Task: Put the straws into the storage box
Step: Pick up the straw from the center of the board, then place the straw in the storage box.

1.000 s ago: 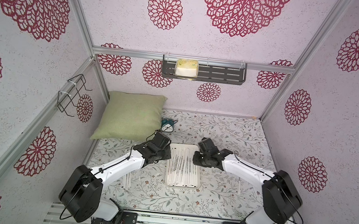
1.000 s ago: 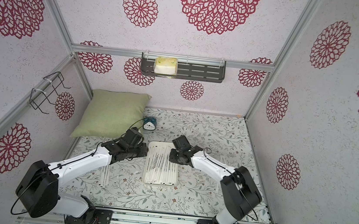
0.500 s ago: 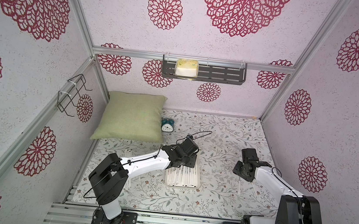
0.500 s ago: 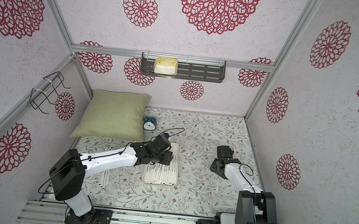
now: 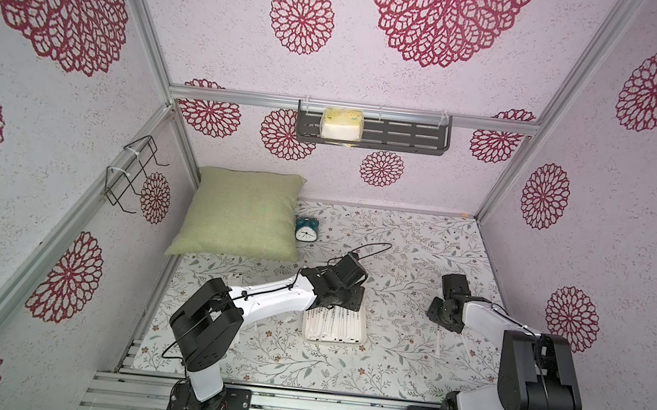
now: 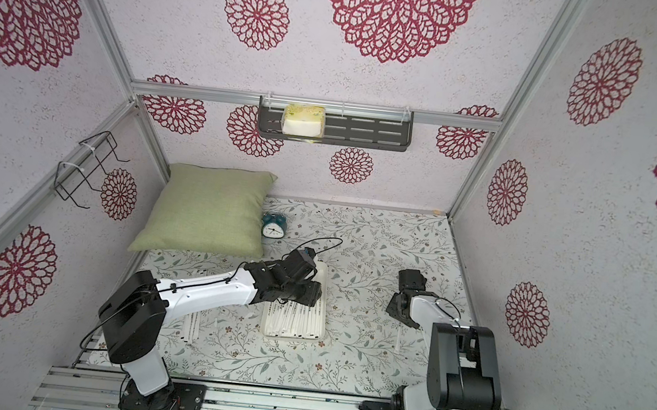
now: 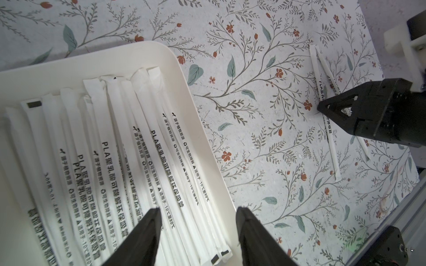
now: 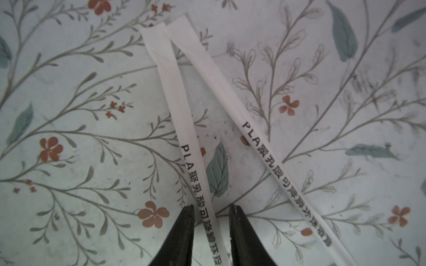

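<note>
The storage box [image 5: 363, 334], a shallow white tray, sits mid-table in both top views. Several straws [image 7: 138, 149] lie side by side in it. My left gripper [image 7: 198, 209] hovers open over the tray's far end, above the straws near its rim [image 7: 184, 92], holding nothing. My right gripper [image 8: 211, 207] is down on the table to the right of the tray. Its narrow, open jaws straddle a loose straw [image 8: 184, 115], with a gap on each side. A second loose straw [image 8: 265, 147] lies beside it, the two ends meeting.
A green pillow [image 5: 242, 213] and a small alarm clock [image 5: 307, 228] sit at the back left. A dark shelf [image 5: 408, 137] hangs on the back wall, a wire rack [image 5: 134, 173] on the left wall. More loose straws [image 6: 190, 324] lie left of the tray.
A second ago both grippers were at the tray's far end. My right arm has since swung out to the loose straws on the right. My left arm has reached across the tray.
</note>
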`<action>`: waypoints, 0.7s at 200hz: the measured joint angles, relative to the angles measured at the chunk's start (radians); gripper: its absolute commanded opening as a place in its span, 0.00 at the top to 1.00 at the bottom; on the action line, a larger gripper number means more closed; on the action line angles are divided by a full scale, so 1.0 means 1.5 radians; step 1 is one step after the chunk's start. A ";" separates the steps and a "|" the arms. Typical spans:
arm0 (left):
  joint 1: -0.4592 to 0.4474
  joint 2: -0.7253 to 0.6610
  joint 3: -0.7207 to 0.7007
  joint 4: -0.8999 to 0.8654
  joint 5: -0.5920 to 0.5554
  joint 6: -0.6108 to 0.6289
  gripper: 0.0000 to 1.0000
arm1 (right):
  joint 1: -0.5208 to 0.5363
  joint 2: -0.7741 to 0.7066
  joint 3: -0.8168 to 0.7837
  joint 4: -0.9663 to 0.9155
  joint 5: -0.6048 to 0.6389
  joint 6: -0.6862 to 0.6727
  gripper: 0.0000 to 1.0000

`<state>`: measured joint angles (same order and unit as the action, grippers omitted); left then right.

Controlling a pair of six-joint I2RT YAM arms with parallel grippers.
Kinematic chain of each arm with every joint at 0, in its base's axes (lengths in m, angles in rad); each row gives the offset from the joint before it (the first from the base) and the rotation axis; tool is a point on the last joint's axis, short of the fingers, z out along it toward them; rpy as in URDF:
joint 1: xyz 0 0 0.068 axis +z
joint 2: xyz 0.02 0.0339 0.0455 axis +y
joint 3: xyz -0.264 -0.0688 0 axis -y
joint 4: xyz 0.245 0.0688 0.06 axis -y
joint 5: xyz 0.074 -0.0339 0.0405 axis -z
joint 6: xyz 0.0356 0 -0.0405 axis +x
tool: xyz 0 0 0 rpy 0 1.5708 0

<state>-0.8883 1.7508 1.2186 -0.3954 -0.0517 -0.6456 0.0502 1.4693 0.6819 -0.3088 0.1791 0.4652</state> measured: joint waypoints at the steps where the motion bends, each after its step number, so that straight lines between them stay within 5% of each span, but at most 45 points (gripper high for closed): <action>1: 0.000 0.000 0.000 0.000 0.000 0.000 0.41 | 0.000 0.000 0.000 0.000 -0.001 -0.004 0.84; 41: 0.012 -0.004 -0.021 0.013 0.009 0.004 0.41 | 0.050 -0.002 0.013 -0.019 -0.003 -0.022 0.95; 79: 0.067 -0.066 -0.084 0.024 0.011 -0.001 0.41 | 0.191 -0.011 0.139 -0.112 -0.053 -0.024 0.95; 140: 0.158 -0.188 -0.160 0.042 0.000 -0.029 0.41 | 0.401 0.011 0.278 -0.094 -0.116 0.072 0.95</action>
<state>-0.6518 1.4681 0.9787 -0.3328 -0.0521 -0.6895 0.6521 1.4864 1.0988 -0.4496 0.0048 0.5739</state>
